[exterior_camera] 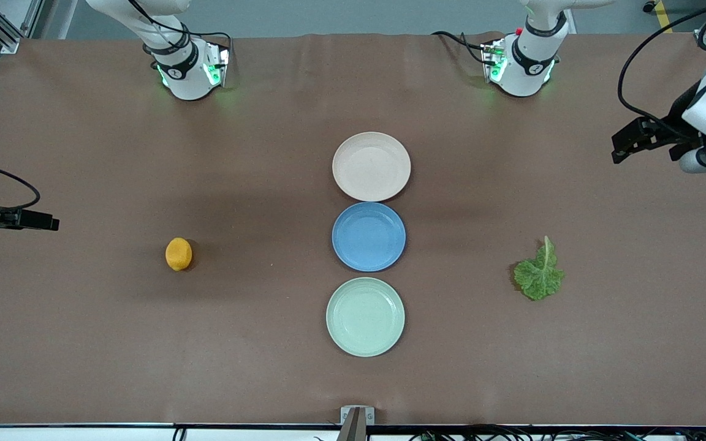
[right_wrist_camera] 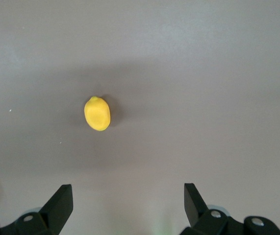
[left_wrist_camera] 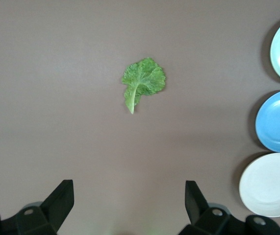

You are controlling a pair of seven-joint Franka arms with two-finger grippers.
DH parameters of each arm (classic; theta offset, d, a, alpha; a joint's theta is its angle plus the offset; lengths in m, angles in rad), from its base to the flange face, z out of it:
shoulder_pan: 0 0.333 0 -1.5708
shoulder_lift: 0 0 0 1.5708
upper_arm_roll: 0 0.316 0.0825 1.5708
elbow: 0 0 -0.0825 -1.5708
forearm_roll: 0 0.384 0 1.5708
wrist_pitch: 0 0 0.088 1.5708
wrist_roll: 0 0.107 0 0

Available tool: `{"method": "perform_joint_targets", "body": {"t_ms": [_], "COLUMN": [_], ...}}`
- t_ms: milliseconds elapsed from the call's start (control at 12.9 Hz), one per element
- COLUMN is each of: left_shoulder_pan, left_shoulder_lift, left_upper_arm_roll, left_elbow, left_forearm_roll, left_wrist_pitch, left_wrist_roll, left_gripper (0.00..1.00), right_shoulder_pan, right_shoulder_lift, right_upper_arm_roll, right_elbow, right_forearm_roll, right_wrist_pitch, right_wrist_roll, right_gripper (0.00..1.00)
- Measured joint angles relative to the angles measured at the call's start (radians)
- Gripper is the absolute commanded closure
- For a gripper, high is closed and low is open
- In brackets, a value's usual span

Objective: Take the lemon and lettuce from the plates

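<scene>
The left arm reaches out from its base to the edge of the front view at its own end of the desk, high in the air. Its tool (left_wrist_camera: 129, 208) points down with the fingers (left_wrist_camera: 61, 198) spread wide and nothing between them. The right arm is likewise drawn out to its own end of the desk. Its tool (right_wrist_camera: 128, 208) hangs gaping, fingers (right_wrist_camera: 194, 200) wide apart, empty.

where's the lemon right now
The lemon lies on the bare table toward the right arm's end, level with the blue plate, not on any plate.
</scene>
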Motion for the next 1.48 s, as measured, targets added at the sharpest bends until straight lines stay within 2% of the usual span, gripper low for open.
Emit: {"method": "perform_joint_targets", "body": {"t_ms": [233, 389, 700, 856, 1478], "left_shoulder_pan": [-0.012, -0.019, -0.032, -0.036, -0.039], "left_shoulder_lift": [-0.034, -0.052, -0.081, -0.081, -0.068], "left_upper_arm_roll": [0.003, 0.031, 0.047, 0.047, 0.046], "left_elbow": [-0.024, -0.040, -0.066, -0.068, -0.073], "left_forearm_roll": [-0.004, -0.005, -0.007, -0.007, -0.007], "left_wrist_pitch": [-0.001, -0.001, -0.001, -0.001, 0.000], "left_wrist_roll": [-0.002, 0.022, 0.032, 0.032, 0.030], "left_gripper": [0.00, 0.00, 0.00, 0.00, 0.00], "right_shoulder_pan": [0.012, 0.014, 0.014, 0.014, 0.014], "right_shoulder_lift": [-0.041, -0.078, -0.223, -0.284, -0.381], "right_upper_arm_roll": [0.008, 0.008, 0.007, 0.007, 0.008], "right_elbow": [-0.016, -0.066, -0.262, -0.327, -0.359], "right_forearm_roll": [0.000, 0.000, 0.000, 0.000, -0.026], "right_wrist_pitch": [-0.030, -0.018, 0.103, 0.124, 0.122], "right_wrist_roll": [0.000, 0.000, 0.000, -0.001, -0.007], "right_gripper": [0.00, 0.00, 0.00, 0.00, 0.00]}}
